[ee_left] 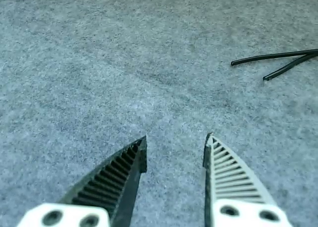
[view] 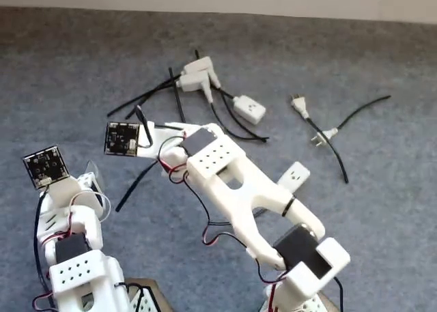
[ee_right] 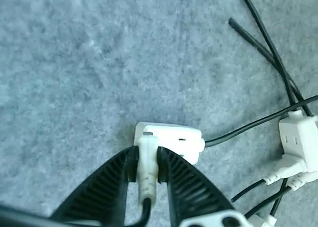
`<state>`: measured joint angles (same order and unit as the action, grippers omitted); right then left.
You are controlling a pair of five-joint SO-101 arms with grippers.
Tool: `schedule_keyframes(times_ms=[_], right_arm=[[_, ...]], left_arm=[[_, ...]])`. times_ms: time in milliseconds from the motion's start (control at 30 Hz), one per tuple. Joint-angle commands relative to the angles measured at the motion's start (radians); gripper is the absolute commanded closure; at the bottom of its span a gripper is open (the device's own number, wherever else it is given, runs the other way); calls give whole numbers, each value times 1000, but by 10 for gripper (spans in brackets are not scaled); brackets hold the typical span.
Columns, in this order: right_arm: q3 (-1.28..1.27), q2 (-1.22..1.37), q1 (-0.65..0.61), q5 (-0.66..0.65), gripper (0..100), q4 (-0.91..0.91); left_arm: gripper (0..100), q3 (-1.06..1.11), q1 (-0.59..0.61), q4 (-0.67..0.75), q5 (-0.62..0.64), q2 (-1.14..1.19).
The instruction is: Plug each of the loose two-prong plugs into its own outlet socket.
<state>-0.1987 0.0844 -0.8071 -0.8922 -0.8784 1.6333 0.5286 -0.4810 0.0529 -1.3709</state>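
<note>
My right gripper (ee_right: 147,157) is shut on a white two-prong plug (ee_right: 147,175), whose tip meets a white outlet socket (ee_right: 174,137) lying on the grey carpet. That arm (view: 232,182) stretches across the middle in the high view. My left gripper (ee_left: 175,141) hangs open over bare carpet with nothing between its fingers; its arm (view: 68,223) is at the lower left. Two loose plugs (view: 298,105) (view: 321,138) on black cords lie at the right. Single sockets (view: 249,108) (view: 295,175) lie near them.
A cluster of white sockets and plugs (view: 196,75) with black cords fanning out sits at the back centre, and part of it is a socket (ee_right: 298,132). Two black cord ends (ee_left: 273,60) lie ahead of the left gripper. Carpet at the left is bare.
</note>
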Motion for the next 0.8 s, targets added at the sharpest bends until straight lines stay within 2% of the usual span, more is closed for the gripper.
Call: schedule_keyframes(times_ms=[0, 300, 767], right_arm=[[73, 4, 38, -15, 993, 16], [68, 18, 88, -17, 993, 18], [74, 116, 67, 17, 993, 30]], left_arm=[[801, -33, -12, -2, 3, -13], [801, -33, -13, -2, 3, -13], [801, -33, -13, -2, 3, -13]])
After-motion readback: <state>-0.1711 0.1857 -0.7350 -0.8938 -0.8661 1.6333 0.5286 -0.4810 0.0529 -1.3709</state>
